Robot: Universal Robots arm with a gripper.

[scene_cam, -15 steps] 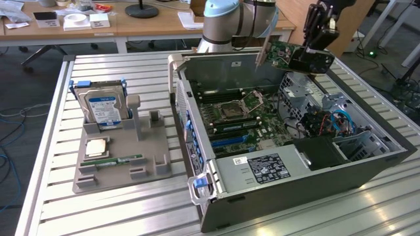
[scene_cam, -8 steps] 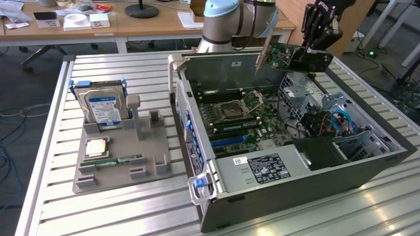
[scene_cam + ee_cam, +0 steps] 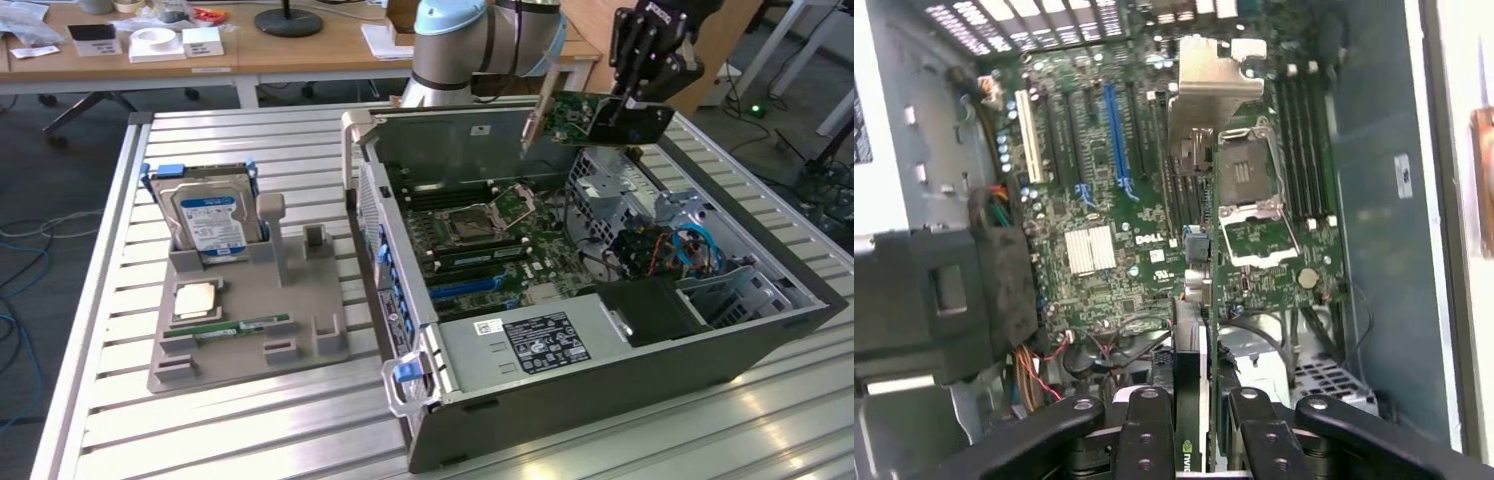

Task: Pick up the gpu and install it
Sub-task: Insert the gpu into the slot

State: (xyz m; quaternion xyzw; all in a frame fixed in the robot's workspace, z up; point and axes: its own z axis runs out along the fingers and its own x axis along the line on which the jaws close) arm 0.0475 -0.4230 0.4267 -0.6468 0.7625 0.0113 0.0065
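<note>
Above the far rim of the open PC case (image 3: pixel 601 400), toward the exterior view's right, the end effector (image 3: pixel 630 102) hangs w/ its fingers clamped narrow on the gpu (image 3: pixel 585 118). The card is in the air, tilted, green board facing the camera, and its silver bracket strip (image 3: pixel 539 108) points to the exterior view's left. The fingers grip the card near its middle, so it sticks out from the end effector on both sides. The card's lower edge is clear of the motherboard (image 3: pixel 497 240) and not seated in any slot. In the wrist view the gpu (image 3: pixel 1189 345) shows edge-on as a thin dark strip between the black fingers (image 3: pixel 1147 430), pinched from both sides, w/ the end effector (image 3: pixel 1194 410) right over the board. Under it lie the motherboard (image 3: pixel 1104 200), a blue slot (image 3: pixel 1116 130) among black ones, a silver heatsink (image 3: pixel 1091 248) and the CPU socket (image 3: pixel 1252 195) w/ its metal cover flipped up. The card's edge sits nearer the socket side than the heatsink side. The case lies on its side on the slatted metal worktop (image 3: pixel 267 430), w/ the power supply (image 3: pixel 534 345) at the near end. Beside the case, on the exterior view's left, a grey parts tray (image 3: pixel 314 320) carries a hard drive (image 3: pixel 210 215) standing upright, a CPU chip (image 3: pixel 198 298) and a memory stick (image 3: pixel 250 325) lying flat, all well apart from the end effector.
</note>
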